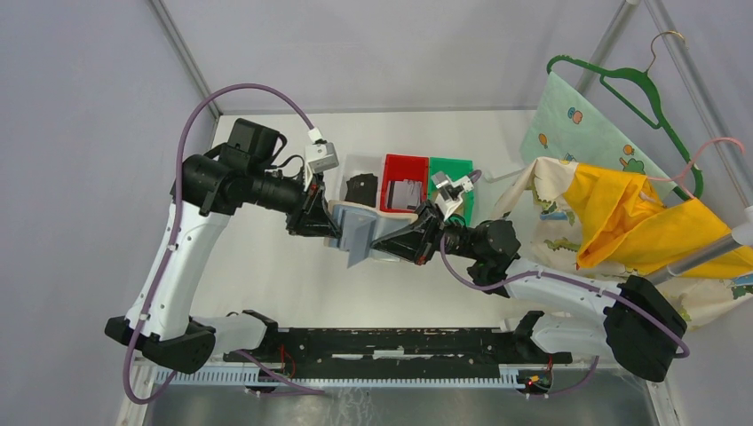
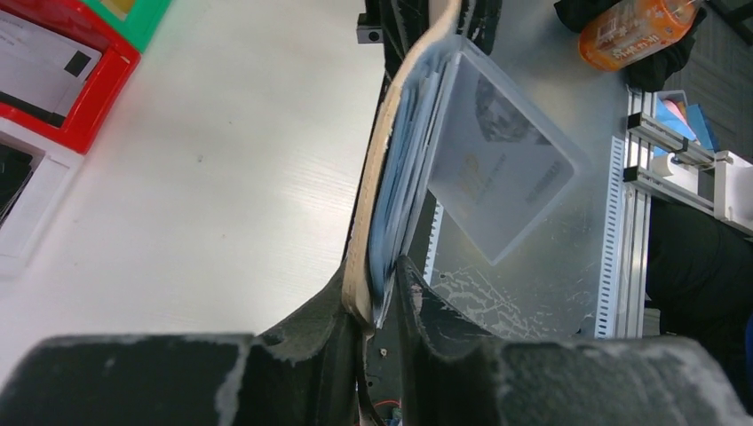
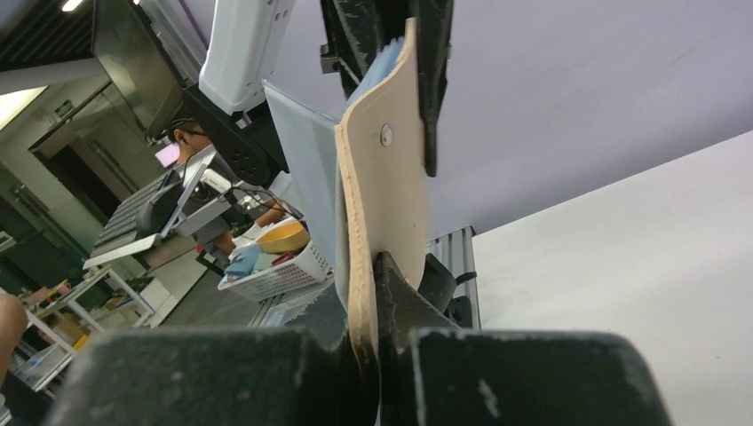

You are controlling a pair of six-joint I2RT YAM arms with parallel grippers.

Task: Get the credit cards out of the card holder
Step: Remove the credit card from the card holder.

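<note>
Above table, card holder edges in grippers

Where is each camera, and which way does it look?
Top: above and behind, looking down at the table; left arm, right arm show.
Left wrist: on the left arm, facing the card holder's edge and a credit card; left gripper shows.
Right wrist: on the right arm, facing the holder's tan back; right gripper shows.
All see the holder.

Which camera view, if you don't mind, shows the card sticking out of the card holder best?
The left wrist view: the card shows its pale printed face, angled out of the card holder. The top view shows it as a grey flap; the right wrist view, only a bluish sliver behind the card holder.
</note>
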